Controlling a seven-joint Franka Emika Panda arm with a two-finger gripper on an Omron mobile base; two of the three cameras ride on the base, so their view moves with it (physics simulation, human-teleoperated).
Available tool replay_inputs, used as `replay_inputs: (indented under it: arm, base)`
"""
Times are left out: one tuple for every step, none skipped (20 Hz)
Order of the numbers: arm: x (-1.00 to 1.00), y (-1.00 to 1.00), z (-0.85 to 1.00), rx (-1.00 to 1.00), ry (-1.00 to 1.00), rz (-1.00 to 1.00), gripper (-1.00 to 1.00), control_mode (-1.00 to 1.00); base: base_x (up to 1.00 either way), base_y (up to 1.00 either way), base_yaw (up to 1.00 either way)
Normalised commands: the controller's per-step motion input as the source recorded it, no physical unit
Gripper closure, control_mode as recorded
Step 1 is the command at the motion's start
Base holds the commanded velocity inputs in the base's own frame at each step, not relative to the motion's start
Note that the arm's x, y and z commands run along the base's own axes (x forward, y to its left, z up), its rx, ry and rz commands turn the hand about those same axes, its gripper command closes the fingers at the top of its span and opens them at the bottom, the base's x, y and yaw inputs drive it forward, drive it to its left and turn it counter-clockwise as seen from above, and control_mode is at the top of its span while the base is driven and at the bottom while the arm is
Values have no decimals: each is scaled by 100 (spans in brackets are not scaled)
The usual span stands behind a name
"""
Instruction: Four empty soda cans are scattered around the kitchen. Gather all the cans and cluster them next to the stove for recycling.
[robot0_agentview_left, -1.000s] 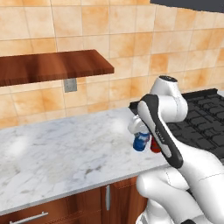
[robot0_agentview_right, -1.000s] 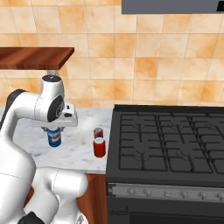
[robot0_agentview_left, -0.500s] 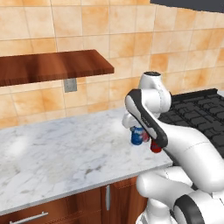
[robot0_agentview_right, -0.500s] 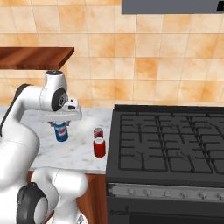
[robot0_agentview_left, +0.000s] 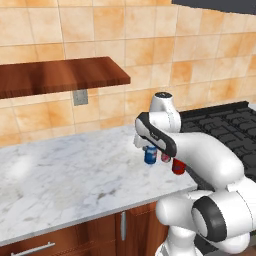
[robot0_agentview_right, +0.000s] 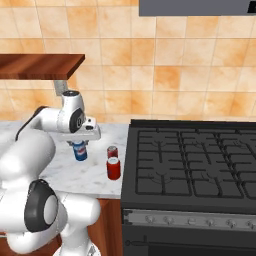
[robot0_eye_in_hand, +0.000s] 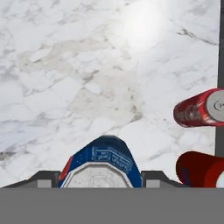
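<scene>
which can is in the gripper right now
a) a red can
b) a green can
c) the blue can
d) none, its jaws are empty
c: the gripper is closed on the blue can, carried upright just above the marble counter, while two red cans stand free beside the stove.
</scene>
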Motion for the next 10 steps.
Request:
replay_inputs:
  arm:
    - [48, 0, -41, -4, 14, -1, 100, -100]
    - [34, 0, -36, 0, 5, -1, 100, -100]
    - [31, 0, -35, 0, 3, 0, 100, -100]
    - [28, 0, -31, 0, 1, 0, 100, -100]
    - [38, -6, -29, -1, 1, 0, 100, -100]
    - [41, -10, -26, -2, 0, 0, 100, -100]
    - [41, -12, -20, -3, 0, 0, 100, -100]
    - [35, -14, -9, -1, 0, 0, 100, -100]
    - [36, -20, -11, -1, 0, 0, 100, -100]
    - [34, -18, -18, -1, 1, 0, 100, -100]
  base:
    - [0, 0, 0]
    - [0, 0, 0]
    - [0, 0, 0]
    - [0, 0, 0]
    - [0, 0, 0]
    - [0, 0, 0]
    - [0, 0, 0]
    - [0, 0, 0]
    - [0, 0, 0]
    - [0, 0, 0]
